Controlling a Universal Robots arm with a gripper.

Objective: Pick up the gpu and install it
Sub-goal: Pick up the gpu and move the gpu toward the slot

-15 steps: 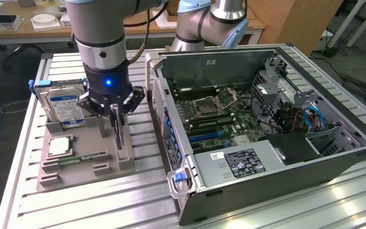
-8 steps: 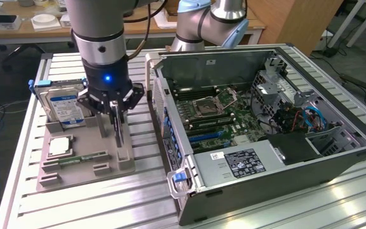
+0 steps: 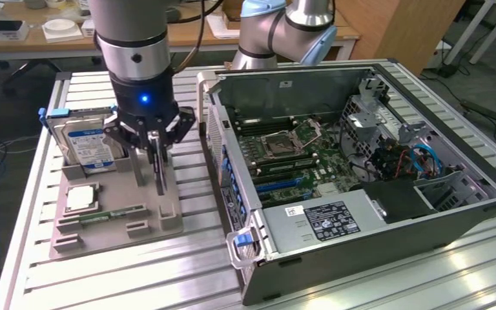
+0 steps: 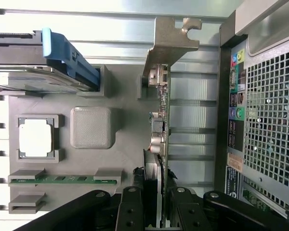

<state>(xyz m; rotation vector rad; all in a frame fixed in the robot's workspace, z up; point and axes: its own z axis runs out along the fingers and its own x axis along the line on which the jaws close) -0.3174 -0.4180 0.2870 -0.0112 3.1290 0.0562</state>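
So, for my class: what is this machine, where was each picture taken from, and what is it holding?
It is a robot arm ending in a pincer. One picture comes from a camera off the arm, the other from its wrist. On the table, a grey holder carries a hard drive, a processor chip and a memory stick. The pincer is closed on the gpu, a thin card held on edge above that holder. An open computer case stands beside it.

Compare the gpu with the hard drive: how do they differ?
The gpu is a thin dark card; the hard drive is a thicker silver box with a blue-white label. The jaws grip the gpu; the hard drive stands free. Both are on edge.
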